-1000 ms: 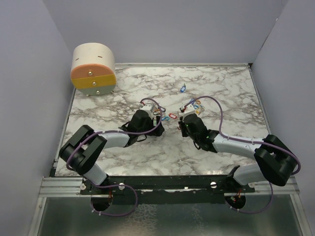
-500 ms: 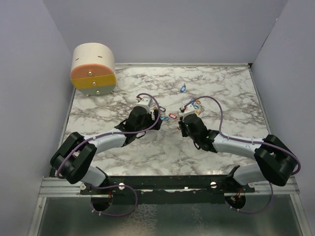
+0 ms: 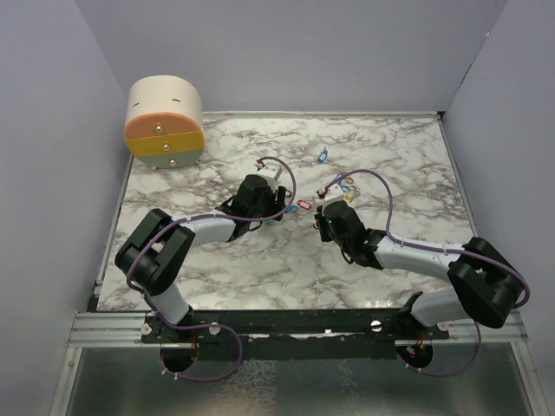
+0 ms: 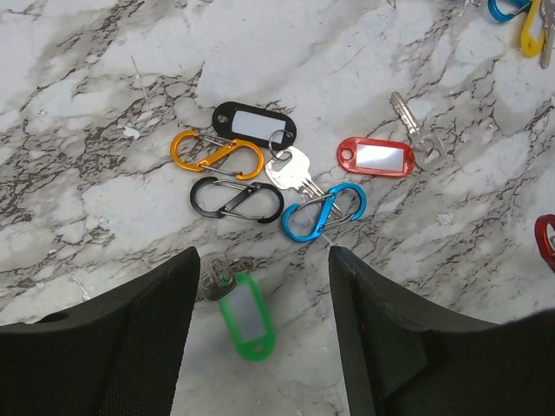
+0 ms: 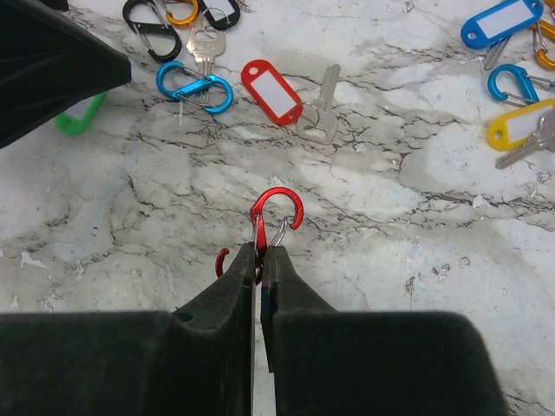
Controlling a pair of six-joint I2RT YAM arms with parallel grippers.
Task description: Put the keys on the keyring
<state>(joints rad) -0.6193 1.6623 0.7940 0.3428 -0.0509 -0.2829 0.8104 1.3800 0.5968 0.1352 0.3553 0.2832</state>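
**A:** Where are the keys just now?

**B:** All loose on the table. The green tag [image 4: 245, 322] lies between the fingers of the left claw [image 4: 260, 264], which are spread wide with nothing in them. The red tag [image 4: 375, 158] sits farther out beside a bare metal key [image 4: 419, 134]. A black tag [image 4: 256, 124] lies among an orange clip [image 4: 217, 152], a black clip [image 4: 236, 199] and a blue clip [image 4: 323, 211].

**A:** And the ring?

**B:** The right claw [image 5: 260, 253] is pinched together on a red clip [image 5: 277, 212] (I take that for the keyring). Nothing hangs from its hook. A blue tag [image 5: 501, 19] and a yellow tag [image 5: 512, 128] lie toward the right edge of the right wrist view.

**A:** So how far along?

**B:** Hardly begun, I'd judge. The ring is in hand, but no tag is gripped and none is threaded. Every one is left to pick up and hook on.

**A:** The surroundings?

**B:** A white marble-patterned table [image 3: 277, 269] with plain grey walls on three sides. A round cream-and-orange box [image 3: 165, 121] stands at the far left corner, well apart from the work.
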